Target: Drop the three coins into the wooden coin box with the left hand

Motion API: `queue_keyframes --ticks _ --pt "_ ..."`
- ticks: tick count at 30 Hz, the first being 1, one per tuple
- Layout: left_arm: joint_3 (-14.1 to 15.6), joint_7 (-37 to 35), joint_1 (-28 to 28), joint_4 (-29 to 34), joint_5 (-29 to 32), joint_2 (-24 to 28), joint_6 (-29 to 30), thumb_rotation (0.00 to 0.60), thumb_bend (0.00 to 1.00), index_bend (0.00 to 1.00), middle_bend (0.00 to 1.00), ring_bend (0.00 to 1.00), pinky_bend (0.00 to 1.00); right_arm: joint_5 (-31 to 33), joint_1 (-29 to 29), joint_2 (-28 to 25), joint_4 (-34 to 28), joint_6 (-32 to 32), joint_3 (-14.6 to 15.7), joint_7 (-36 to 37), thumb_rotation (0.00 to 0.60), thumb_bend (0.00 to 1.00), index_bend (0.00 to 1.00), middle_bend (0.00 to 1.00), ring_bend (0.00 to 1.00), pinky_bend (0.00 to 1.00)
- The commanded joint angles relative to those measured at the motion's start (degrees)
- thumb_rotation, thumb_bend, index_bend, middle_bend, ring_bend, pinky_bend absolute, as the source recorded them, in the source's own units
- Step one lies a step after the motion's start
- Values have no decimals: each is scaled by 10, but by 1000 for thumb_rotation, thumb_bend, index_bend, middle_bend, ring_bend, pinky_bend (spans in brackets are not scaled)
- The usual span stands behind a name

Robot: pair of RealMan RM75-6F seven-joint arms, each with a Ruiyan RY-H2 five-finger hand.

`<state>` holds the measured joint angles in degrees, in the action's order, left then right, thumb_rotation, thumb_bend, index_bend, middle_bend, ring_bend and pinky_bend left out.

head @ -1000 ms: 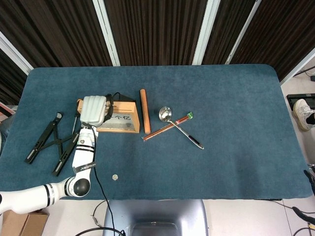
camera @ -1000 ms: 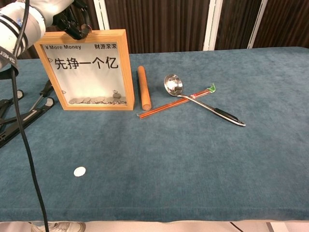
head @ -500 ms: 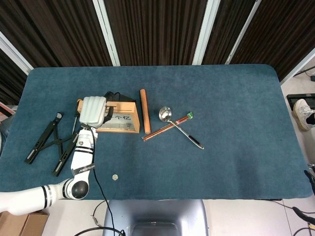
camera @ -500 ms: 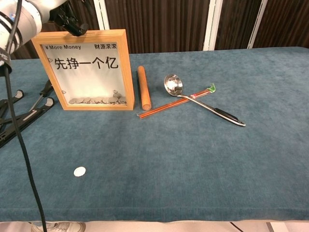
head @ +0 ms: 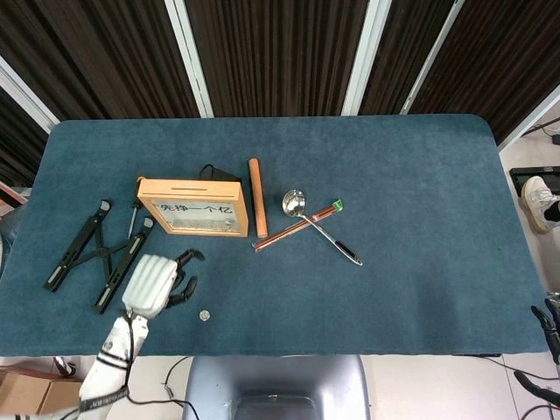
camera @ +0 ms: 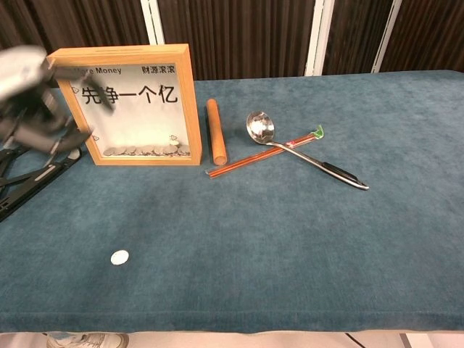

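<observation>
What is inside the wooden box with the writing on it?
Through the clear front of the wooden coin box, a low row of silvery coins lies along the bottom. How many there are cannot be told, since they overlap. Its back side is hidden.

- Left hand (camera: pixel 32 98) is showing motion-blurred in chest view; finger positions are unreadable.
- Left hand is partly covering the wooden coin box (camera: pixel 138 109).
- Folding stand (camera: pixel 29 174) is being cropped by the left edge.
</observation>
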<state>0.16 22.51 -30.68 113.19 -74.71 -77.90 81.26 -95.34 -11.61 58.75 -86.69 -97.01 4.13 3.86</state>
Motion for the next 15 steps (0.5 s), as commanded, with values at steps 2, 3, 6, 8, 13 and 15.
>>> queue_keyframes --ticks 2,3,6,8,13,15 --pt "112 -92 102 -58 -83 -28 35 600 428 406 1000 1000 1000 -5 2 2 1 3 3 -6 600 208 0 0 0 0" --pt "115 -97 110 -75 -89 -38 37 600 428 412 1000 1000 1000 -7 2 3 1 3 4 -8 600 208 0 0 0 0" --pt "125 -104 132 -125 -98 -74 32 600 428 418 1000 1000 1000 -10 3 4 1 3 5 -11 600 208 0 0 0 0" --pt "128 -109 142 -144 -94 -93 19 600 427 424 1000 1000 1000 -12 3 4 1 3 6 -11 600 208 0 0 0 0" --pt "107 -100 162 -214 -103 -150 22 600 429 435 1000 1000 1000 -16 2 4 3 1 8 -10 600 208 0 0 0 0" --pt "102 -107 167 -240 -101 -171 14 600 430 440 1000 1000 1000 -17 2 4 3 1 8 -10 600 208 0 0 0 0"
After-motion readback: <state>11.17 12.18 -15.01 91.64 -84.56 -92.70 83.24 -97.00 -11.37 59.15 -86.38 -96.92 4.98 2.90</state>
